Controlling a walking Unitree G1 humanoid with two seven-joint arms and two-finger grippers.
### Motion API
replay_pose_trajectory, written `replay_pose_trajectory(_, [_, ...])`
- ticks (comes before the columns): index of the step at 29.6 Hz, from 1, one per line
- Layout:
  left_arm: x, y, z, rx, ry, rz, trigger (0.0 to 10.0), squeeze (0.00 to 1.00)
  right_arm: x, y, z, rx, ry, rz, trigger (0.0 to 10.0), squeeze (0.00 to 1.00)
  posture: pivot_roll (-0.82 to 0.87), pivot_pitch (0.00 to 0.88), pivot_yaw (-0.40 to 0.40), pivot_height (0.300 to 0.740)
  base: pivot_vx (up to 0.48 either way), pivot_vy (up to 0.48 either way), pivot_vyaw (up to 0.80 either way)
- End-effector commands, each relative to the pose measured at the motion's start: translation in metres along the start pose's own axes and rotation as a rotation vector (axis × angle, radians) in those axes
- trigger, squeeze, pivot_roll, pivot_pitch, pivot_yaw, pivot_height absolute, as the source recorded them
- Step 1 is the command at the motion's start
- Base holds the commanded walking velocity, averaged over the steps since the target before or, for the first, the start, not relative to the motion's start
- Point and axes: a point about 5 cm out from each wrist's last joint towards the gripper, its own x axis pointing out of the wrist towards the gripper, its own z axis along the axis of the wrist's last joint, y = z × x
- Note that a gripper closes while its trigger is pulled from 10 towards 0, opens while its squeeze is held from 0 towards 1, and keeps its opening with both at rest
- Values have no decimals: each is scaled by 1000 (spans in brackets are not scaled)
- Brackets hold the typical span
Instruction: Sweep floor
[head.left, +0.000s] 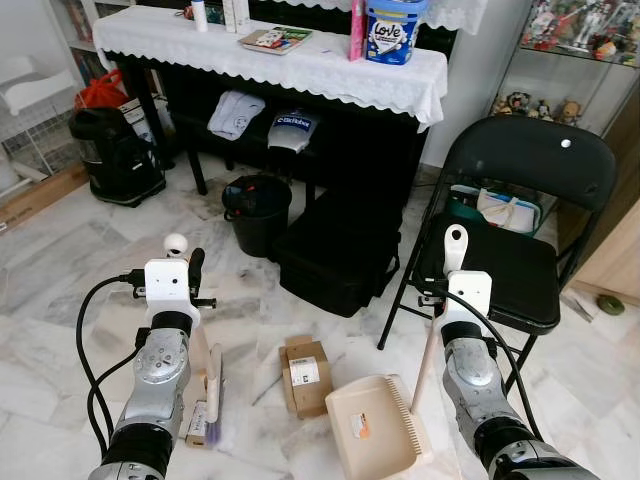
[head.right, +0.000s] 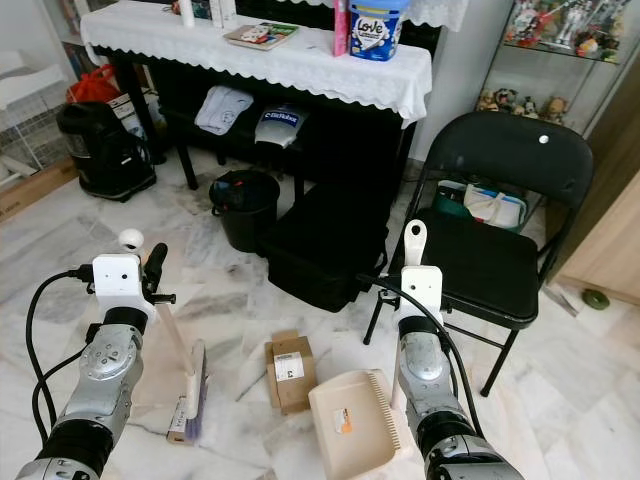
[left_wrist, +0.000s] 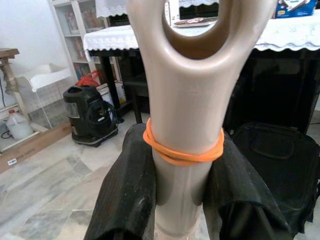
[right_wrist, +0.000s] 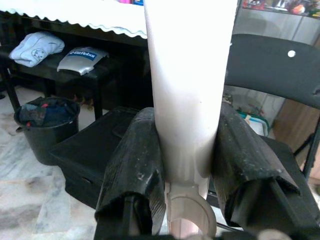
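My left gripper (left_wrist: 182, 165) is shut on the beige handle (left_wrist: 186, 100) of a hand brush, just below an orange rubber band. The brush head (head.left: 207, 412) rests on the marble floor at lower left. My right gripper (right_wrist: 186, 145) is shut on the pale handle (head.left: 455, 245) of a beige dustpan (head.left: 375, 425), which sits flat on the floor in front of me. A small cardboard box (head.left: 305, 375) lies on the floor between the brush head and the dustpan, close to the pan's left edge.
A black folding chair (head.left: 520, 250) stands right beside my right arm. Ahead are a black case (head.left: 335, 255), a black bin (head.left: 257, 212) and a dark piano under a white lace cloth (head.left: 300, 60). A black vacuum cleaner (head.left: 115, 155) stands far left.
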Motion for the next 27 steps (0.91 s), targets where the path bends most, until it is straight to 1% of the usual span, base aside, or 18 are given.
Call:
replay_pose_trajectory(1, [4, 1, 9, -3, -40, 1, 10000, 0, 7, 0, 10, 6, -37, -6, 10000, 0, 41, 0, -7, 740, 266, 0, 0])
replay_pose_trajectory(6, [4, 2, 9, -2, -41, 5, 10000, 0, 7, 0, 9, 15, -26, -8, 10000, 0, 42, 0, -8, 740, 264, 0, 0])
replay_pose_trajectory(9, [4, 2, 9, -2, -41, 6, 10000, 0, 7, 0, 9, 18, -28, -9, 10000, 0, 42, 0, -8, 740, 262, 0, -640])
replay_pose_trajectory(20, [4, 2, 9, -3, -42, 6, 10000, 0, 6, 1, 11, 6, -42, -5, 10000, 0, 45, 0, -11, 740, 262, 0, 0])
replay_pose_trajectory(27, [4, 2, 9, -2, -40, 7, 10000, 0, 6, 0, 10, 15, -39, -8, 10000, 0, 45, 0, -10, 740, 265, 0, 0])
